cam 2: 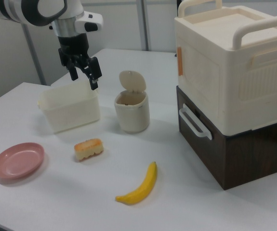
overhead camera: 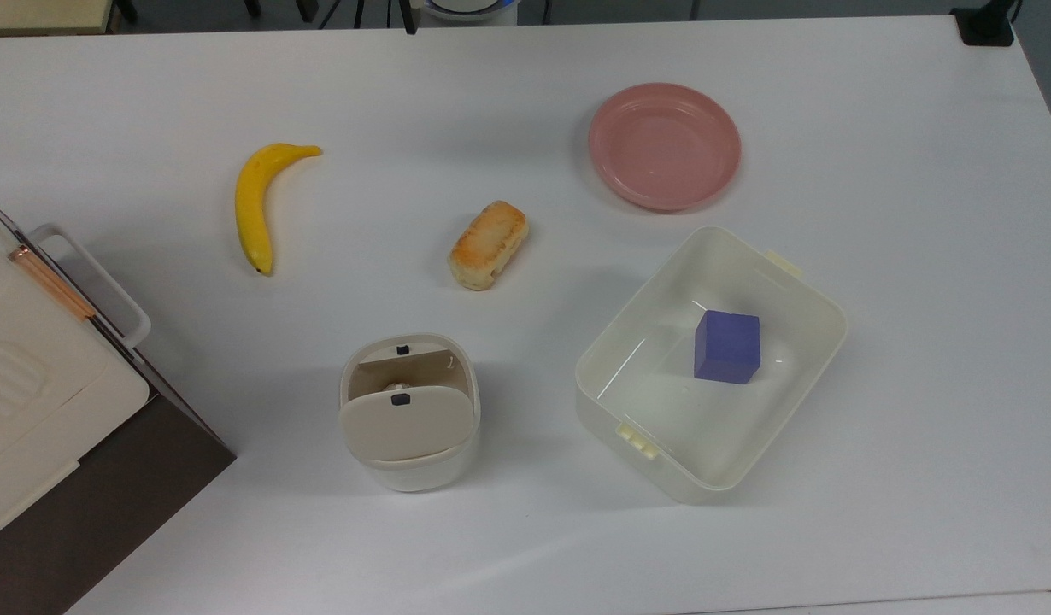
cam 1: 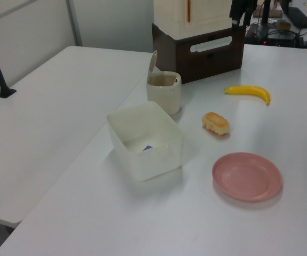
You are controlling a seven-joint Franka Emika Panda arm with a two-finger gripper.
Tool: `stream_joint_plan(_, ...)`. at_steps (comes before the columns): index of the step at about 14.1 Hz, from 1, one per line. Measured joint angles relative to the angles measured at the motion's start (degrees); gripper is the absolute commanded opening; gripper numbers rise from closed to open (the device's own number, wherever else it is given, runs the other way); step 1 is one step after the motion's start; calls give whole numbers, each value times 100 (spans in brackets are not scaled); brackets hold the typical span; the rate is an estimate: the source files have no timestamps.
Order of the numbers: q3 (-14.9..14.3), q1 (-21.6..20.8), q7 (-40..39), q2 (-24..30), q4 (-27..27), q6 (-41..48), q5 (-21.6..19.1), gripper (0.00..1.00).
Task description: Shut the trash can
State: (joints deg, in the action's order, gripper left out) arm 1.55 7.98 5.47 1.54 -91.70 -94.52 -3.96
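The trash can (overhead camera: 423,472) (cam 1: 164,95) (cam 2: 132,115) is a small cream-white bin standing on the white table. Its beige lid (overhead camera: 406,424) (cam 1: 152,65) (cam 2: 132,81) is tipped up on its hinge and the mouth is uncovered. A small black button shows on the lid and another on the rim. In the right view my gripper (cam 2: 84,78) hangs in the air to the right view's left of the can, above the translucent tub, pointing down. Its fingers (cam 2: 94,76) stand apart with nothing between them.
A translucent white tub (overhead camera: 803,295) (cam 2: 71,115) holds a purple cube (overhead camera: 727,346). Around it lie a pink plate (overhead camera: 664,145) (cam 2: 17,161), a bread roll (overhead camera: 488,244) (cam 2: 88,148) and a banana (overhead camera: 256,205) (cam 2: 139,185). A cream box on a brown one (cam 2: 234,96) stands close beside the can.
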Motion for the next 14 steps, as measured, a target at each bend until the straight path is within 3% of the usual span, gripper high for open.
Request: stream_joint_plan(14,0,0,1,1,76,67,0,100)
